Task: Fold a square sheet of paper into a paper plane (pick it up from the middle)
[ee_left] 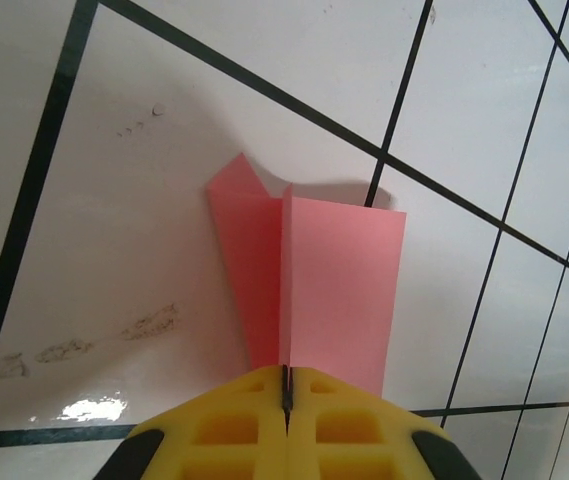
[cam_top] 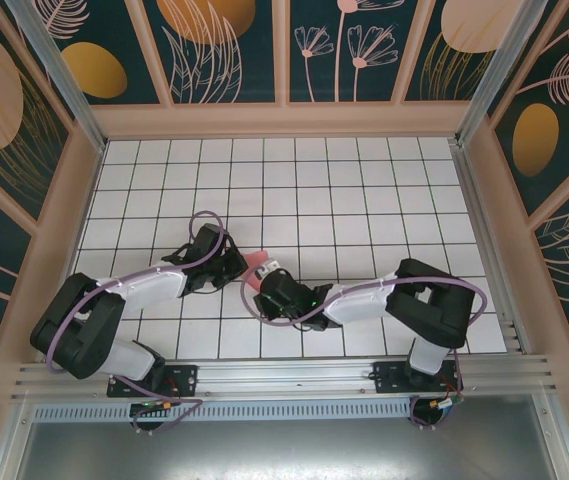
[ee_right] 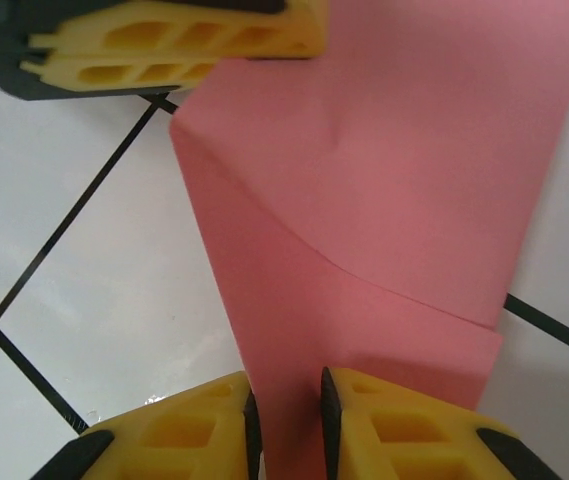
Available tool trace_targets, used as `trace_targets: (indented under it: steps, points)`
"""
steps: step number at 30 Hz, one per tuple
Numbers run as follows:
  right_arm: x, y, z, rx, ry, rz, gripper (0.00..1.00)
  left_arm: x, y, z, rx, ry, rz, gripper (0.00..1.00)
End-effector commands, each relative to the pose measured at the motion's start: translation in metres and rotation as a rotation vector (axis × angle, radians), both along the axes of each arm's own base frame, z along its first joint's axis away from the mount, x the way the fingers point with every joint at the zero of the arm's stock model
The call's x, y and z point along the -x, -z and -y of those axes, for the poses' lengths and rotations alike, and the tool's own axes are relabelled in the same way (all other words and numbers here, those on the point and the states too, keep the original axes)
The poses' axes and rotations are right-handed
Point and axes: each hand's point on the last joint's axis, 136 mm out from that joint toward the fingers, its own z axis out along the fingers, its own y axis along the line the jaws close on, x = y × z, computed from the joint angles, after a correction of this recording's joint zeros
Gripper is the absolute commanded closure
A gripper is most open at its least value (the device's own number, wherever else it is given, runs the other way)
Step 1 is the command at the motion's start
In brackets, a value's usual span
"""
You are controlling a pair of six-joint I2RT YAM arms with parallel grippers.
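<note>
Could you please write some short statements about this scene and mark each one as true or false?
1. The paper is pink and already folded. True.
2. The left tool is shut on the raised middle fold of the paper. True.
3. The right tool is far away from the paper. False: the paper runs between its fingers.
4. The table is bare brown wood. False: it is white with a grid of black lines.
5. The two tools are close together at the paper. True.
</note>
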Motion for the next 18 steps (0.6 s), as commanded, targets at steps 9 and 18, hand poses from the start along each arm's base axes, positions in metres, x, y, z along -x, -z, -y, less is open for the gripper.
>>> trace_targets:
  steps: [9, 18]
  points:
    - [-0.009, 0.010, 0.017, 0.261, 0.062, 0.200, 0.67, 0.003, -0.007, -0.001, -0.008, 0.033, 0.004, 1.00]
    - [-0.012, 0.005, 0.028, 0.226, 0.124, 0.200, 0.98, 0.000, -0.010, -0.001, -0.021, 0.039, 0.021, 0.92]
